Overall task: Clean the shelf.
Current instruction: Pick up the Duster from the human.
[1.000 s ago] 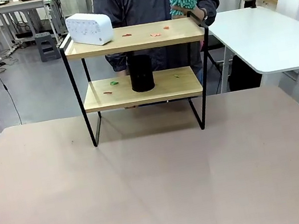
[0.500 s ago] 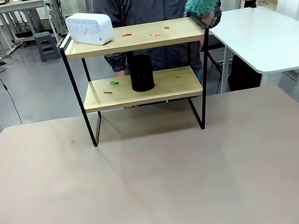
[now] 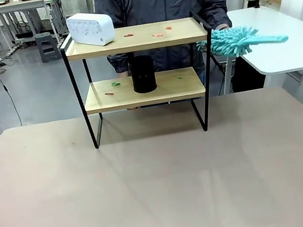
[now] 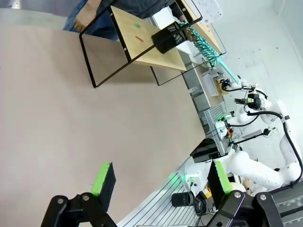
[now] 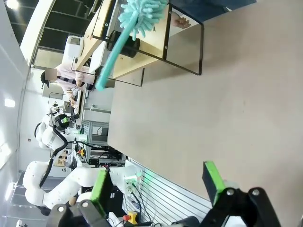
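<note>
While the left gripper (image 4: pixel 162 176) and right gripper (image 5: pixel 156 182) hang empty, jaws spread, the shelf (image 3: pixel 132 39) stands at the table's (image 3: pixel 151 178) far edge; take the teal duster (image 3: pixel 235 40), seemingly offered, by its bare handle.

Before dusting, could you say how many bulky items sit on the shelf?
2: white box at the top board's left end, black cylinder mid lower board.

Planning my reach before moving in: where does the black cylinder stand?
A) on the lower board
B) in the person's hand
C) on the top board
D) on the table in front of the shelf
A: the black cylinder stands on the lower board of the shelf.
</note>
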Tool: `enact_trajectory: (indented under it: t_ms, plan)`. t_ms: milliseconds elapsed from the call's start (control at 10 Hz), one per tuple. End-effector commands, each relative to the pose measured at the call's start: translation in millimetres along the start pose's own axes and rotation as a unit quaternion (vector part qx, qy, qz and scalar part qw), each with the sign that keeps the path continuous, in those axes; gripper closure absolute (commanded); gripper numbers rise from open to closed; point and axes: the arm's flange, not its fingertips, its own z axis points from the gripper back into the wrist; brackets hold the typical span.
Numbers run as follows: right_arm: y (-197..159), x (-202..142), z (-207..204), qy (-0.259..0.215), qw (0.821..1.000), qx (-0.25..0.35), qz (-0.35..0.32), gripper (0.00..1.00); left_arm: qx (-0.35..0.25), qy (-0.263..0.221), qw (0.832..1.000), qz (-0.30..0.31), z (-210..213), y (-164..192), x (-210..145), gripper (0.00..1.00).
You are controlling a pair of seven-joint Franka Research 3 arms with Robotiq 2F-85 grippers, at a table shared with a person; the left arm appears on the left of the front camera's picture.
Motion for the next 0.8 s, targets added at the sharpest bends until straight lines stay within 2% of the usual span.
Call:
enact_trajectory:
  t_ms: [0, 100, 300, 400, 500, 700]
  plan:
    - [0.9, 2.5, -2.2, -0.004, 1.000, 0.012, 0.014, 0.00, -0.009, -0.005, 1.000, -0.011, -2.9, -1.0, 3.5, 0.00]
    - [0.0, 0.0, 0.0, 0.000, 1.000, 0.000, 0.000, 0.00, -0.009, -0.005, 1.000, -0.011, -2.9, -1.0, 3.5, 0.00]
    - [39.3, 54.1, -18.6, 0.034, 0.998, -0.015, -0.058, 0.00, -0.009, -0.005, 1.000, -0.011, -2.9, -1.0, 3.5, 0.00]
    - [57.1, 85.8, -33.7, 0.032, 0.996, -0.004, -0.089, 0.00, -0.009, -0.005, 1.000, -0.011, -2.9, -1.0, 3.5, 0.00]
    - [73.4, 121.4, -61.6, 0.038, 0.992, -0.001, -0.124, 0.00, -0.009, -0.005, 1.000, -0.011, -2.9, -1.0, 3.5, 0.00]
    - [89.7, 157.2, -119.6, 0.051, 0.988, -0.013, -0.143, 0.00, -0.009, -0.005, 1.000, -0.011, -2.9, -1.0, 3.5, 0.00]
